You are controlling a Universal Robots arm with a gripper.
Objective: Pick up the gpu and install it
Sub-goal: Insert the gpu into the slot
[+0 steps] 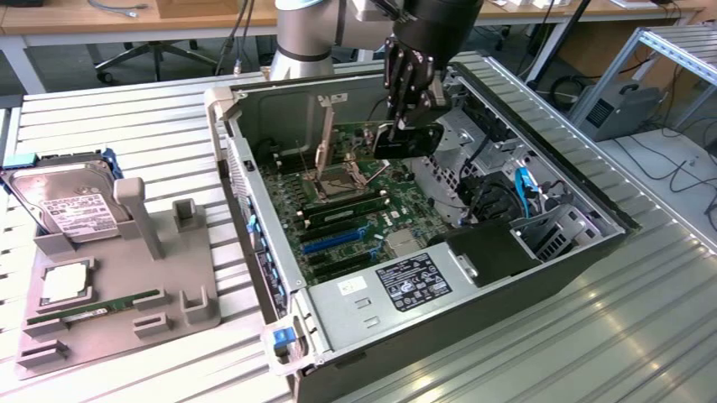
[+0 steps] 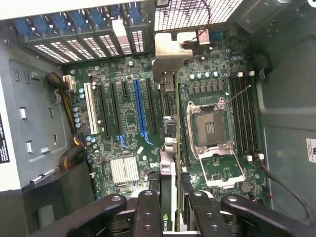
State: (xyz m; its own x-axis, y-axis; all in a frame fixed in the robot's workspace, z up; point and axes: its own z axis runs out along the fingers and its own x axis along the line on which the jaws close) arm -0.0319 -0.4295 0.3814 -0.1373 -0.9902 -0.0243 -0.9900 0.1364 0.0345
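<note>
The gpu [image 1: 404,140], a dark flat card, hangs inside the open computer case [image 1: 560,269], a little above the green motherboard [image 1: 349,210]. My gripper [image 1: 408,107] is shut on its upper edge. In the wrist view the gpu [image 2: 167,170] shows edge-on between the black fingers [image 2: 148,210], and its silver end bracket [image 2: 169,54] reaches toward the case's rear slot openings. My gripper [image 2: 172,200] holds the card over the board between the blue expansion slot [image 2: 140,108] and the processor socket [image 2: 210,126].
The case's walls, the drive cage [image 1: 471,159] and cables crowd around the card. On the exterior view's left, a grey fixture [image 1: 157,277] carries a silver hard drive [image 1: 67,206], a narrow green memory stick [image 1: 96,312] and a small square chip [image 1: 65,281].
</note>
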